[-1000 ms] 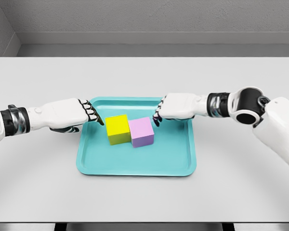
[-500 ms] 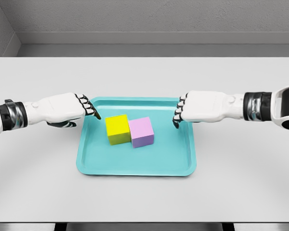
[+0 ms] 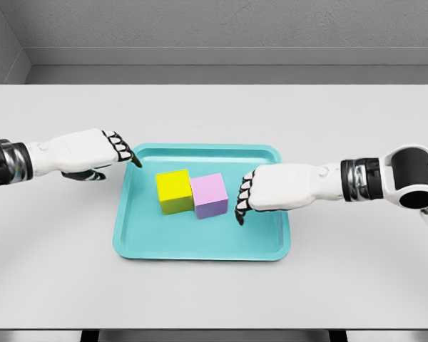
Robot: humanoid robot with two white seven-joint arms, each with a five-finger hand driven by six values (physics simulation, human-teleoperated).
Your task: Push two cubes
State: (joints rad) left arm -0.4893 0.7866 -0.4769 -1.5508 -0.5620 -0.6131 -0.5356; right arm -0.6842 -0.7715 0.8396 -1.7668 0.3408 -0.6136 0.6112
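A teal tray (image 3: 200, 246) lies on the pale grey desk (image 3: 214, 299), its front rim nearest the camera. Over the tray's right part, the right hand (image 3: 267, 191) hovers with its arm coming in from the right; its black-tipped fingers (image 3: 242, 203) are curled downward and close together, holding nothing, just right of the cubes and apart from them. Inside the tray, left of its middle, the pink cube (image 3: 210, 195) sits touching the yellow cube (image 3: 175, 191) on its left, the two side by side, with the pink one set slightly nearer the front rim. Beyond and to the left, at the tray's far left corner, the left hand (image 3: 93, 151) hangs over the desk, arm entering from the left; its fingers (image 3: 120, 147) are bent and bunched, pointing toward the tray, gripping nothing and clear of the yellow cube
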